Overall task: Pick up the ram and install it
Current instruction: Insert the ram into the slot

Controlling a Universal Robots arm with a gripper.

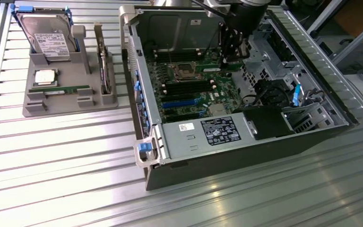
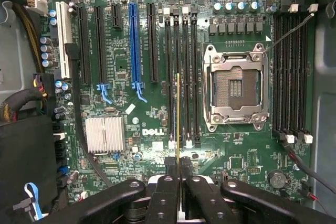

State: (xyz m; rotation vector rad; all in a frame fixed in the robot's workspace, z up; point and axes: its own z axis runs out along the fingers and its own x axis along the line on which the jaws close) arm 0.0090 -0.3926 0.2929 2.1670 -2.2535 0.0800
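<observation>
In the wrist view, my gripper (image 2: 178, 165) is shut on the ram (image 2: 178, 119). The ram appears edge-on as a thin stick with a gold contact edge. It hangs over the bank of black memory slots (image 2: 181, 66) beside the empty processor socket (image 2: 236, 87), lined up along one slot. I cannot tell whether it touches the slot. In the exterior view, the gripper (image 1: 232, 54) reaches down into the open computer case (image 1: 232, 156) at its far side, with the green ram (image 1: 216, 67) below it, above the motherboard (image 1: 197, 97).
A grey parts tray (image 1: 55, 106) at the exterior view's left holds a hard drive (image 1: 49, 40), a square processor chip (image 1: 46, 77), another green stick (image 1: 60, 88) and a bracketed card (image 1: 106, 71). The power supply (image 1: 203, 135), cables (image 2: 21, 106) and drive cage (image 1: 295, 113) crowd the case.
</observation>
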